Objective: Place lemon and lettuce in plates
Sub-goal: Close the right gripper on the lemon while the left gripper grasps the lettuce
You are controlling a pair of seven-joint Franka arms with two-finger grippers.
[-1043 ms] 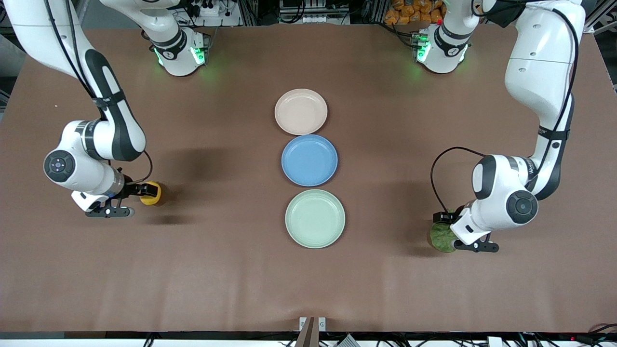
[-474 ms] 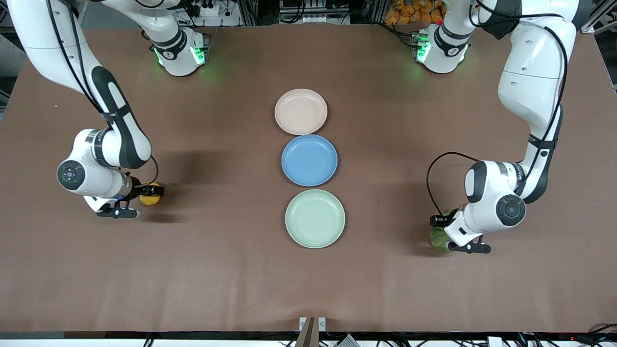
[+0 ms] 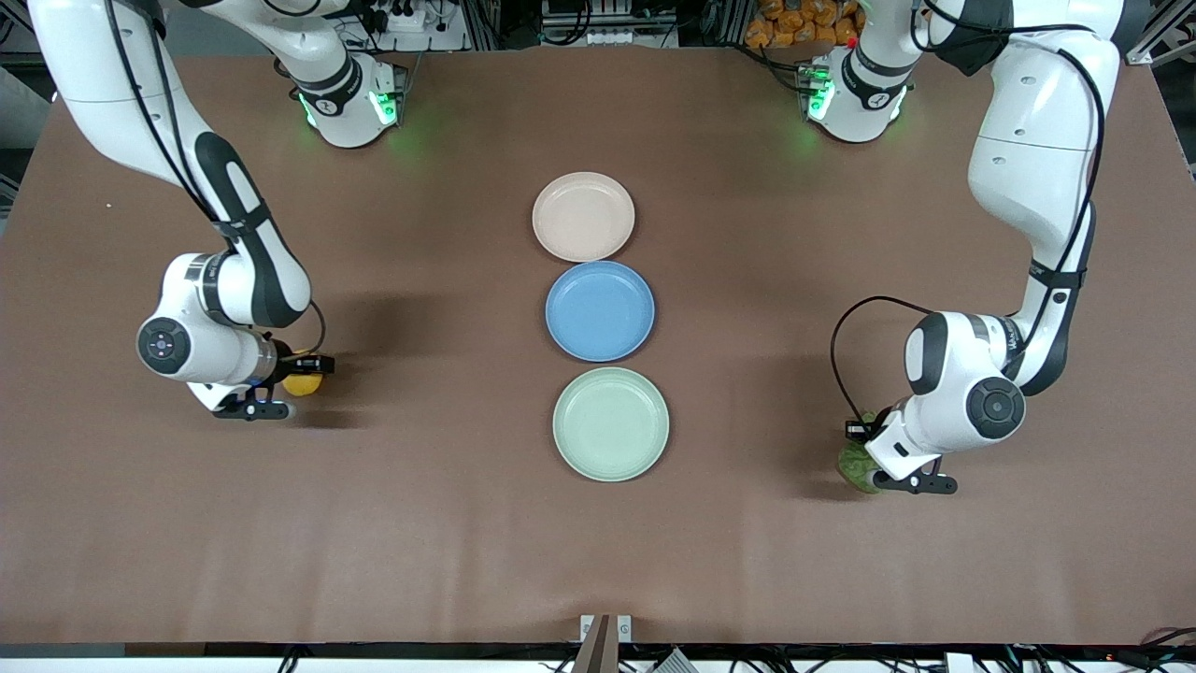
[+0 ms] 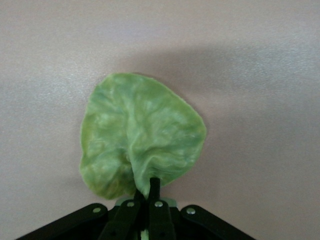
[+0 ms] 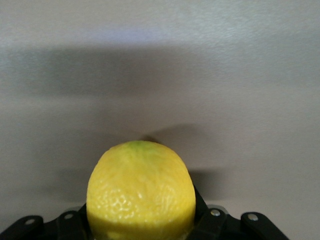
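Both arms shifted | right claw [image 3: 301,372] half-hides lemon [image 3: 304,384] | left claw [image 3: 864,449] half-hides lettuce [image 3: 852,465]

In the front view the left arm's wrist is covering most of the lettuce [image 3: 852,465], and the right hand [image 3: 301,374] is hiding half the lemon [image 3: 305,383].

I see the brown table [image 3: 430,523] carrying three plates in a touching column at mid-frame: the beige-pink plate [image 3: 583,217] uppermost, the blue plate [image 3: 600,311] in the middle, the mint green plate [image 3: 610,423] lowest. Both robot bases stand along the frame's top edge.
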